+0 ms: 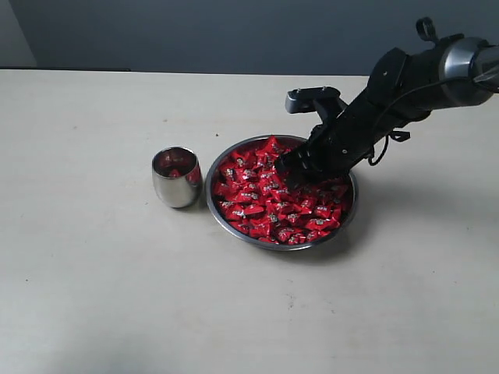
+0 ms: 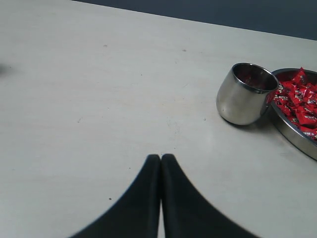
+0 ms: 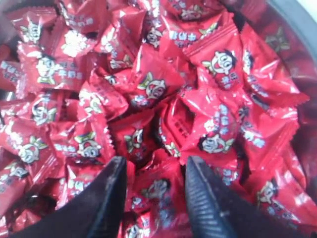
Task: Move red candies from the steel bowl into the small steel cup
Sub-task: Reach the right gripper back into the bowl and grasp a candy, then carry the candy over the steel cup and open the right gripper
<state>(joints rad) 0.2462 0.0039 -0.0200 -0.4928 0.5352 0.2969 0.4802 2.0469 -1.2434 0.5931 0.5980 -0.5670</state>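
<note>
The steel bowl [image 1: 348,220] sits at the table's centre, heaped with red candies [image 1: 261,201]. The small steel cup [image 1: 177,178] stands just left of it, with a bit of red showing inside. My right gripper [image 1: 290,173] reaches down into the bowl's far right part. In the right wrist view this right gripper [image 3: 154,163] is open, its fingers dug into the red candies [image 3: 148,84] with one candy [image 3: 159,191] lying between them. My left gripper [image 2: 160,157] is shut and empty, raised over bare table, well away from the cup [image 2: 243,93] and bowl [image 2: 292,133].
The pale table [image 1: 93,280] spreads out on all sides of the bowl and cup. The right arm [image 1: 405,82] slants down from the upper right. A dark wall runs behind the table's far edge.
</note>
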